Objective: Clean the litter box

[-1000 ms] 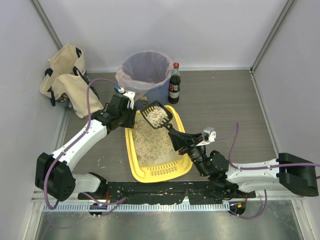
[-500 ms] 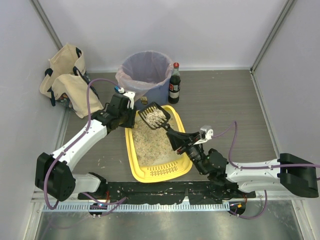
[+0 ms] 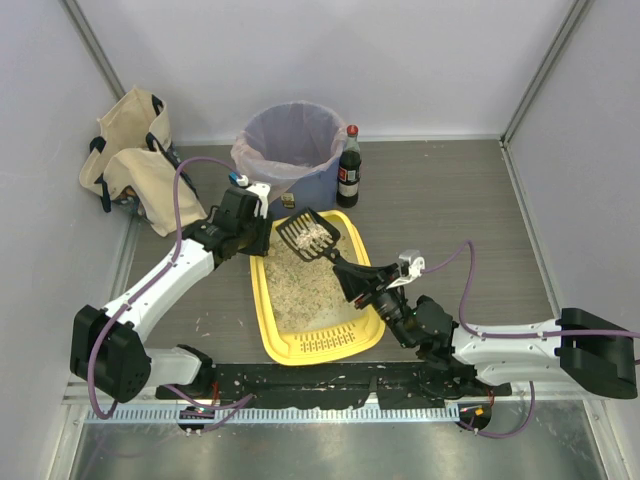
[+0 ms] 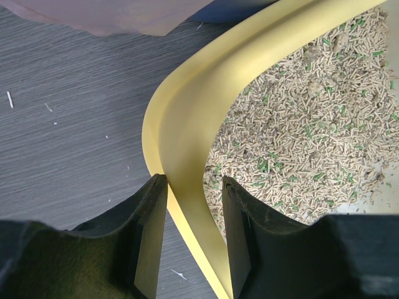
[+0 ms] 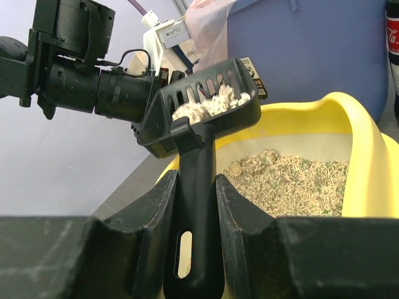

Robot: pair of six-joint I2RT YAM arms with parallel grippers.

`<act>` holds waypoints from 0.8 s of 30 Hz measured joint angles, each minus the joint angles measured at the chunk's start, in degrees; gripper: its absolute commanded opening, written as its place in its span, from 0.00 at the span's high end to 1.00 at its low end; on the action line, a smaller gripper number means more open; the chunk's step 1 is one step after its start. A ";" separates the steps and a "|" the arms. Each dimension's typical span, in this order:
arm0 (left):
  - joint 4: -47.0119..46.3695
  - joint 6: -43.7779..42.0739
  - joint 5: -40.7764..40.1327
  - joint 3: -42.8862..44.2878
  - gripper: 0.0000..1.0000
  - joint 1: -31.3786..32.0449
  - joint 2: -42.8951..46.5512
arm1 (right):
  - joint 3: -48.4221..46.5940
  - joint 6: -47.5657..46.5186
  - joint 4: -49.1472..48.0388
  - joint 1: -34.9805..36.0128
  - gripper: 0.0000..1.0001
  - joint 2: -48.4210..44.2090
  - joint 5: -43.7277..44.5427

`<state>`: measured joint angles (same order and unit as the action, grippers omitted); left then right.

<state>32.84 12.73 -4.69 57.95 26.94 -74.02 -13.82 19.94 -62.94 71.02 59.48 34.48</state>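
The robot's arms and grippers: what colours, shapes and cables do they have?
Both arms have white shells and black joints. The left arm and the right arm each carry a looping purple cable. The left gripper and the right gripper have matte black, wedge-shaped fingers. I can read no markings.

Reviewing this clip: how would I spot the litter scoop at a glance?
Find the large yellow litter box in front of the blue bin. Above its far end hangs a black scoop with granules in it, its handle clamped in the right gripper. It is the only slotted black tool; the tray's own slots are yellow.
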 measured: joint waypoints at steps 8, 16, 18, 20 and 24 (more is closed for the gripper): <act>0.00 0.00 0.02 0.00 0.57 0.00 0.00 | -0.31 0.44 1.31 -0.37 0.98 -0.35 0.22; 0.00 0.00 0.02 0.00 0.57 0.00 0.00 | 0.39 1.03 2.51 -0.90 0.99 -2.54 -0.35; 0.00 -0.02 0.00 0.00 0.57 0.00 0.00 | 1.11 1.03 2.14 -1.07 0.99 -3.15 -1.09; 0.00 -0.02 -0.02 0.00 0.57 0.00 0.00 | 0.11 1.05 4.92 -1.25 0.99 -3.17 -1.70; 0.00 -0.02 0.00 0.00 0.57 0.00 0.00 | 1.42 1.77 2.80 -1.46 0.99 -3.65 -1.77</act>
<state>32.84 12.71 -4.69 57.95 26.94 -74.02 -12.40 21.71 -60.14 69.56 55.83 32.71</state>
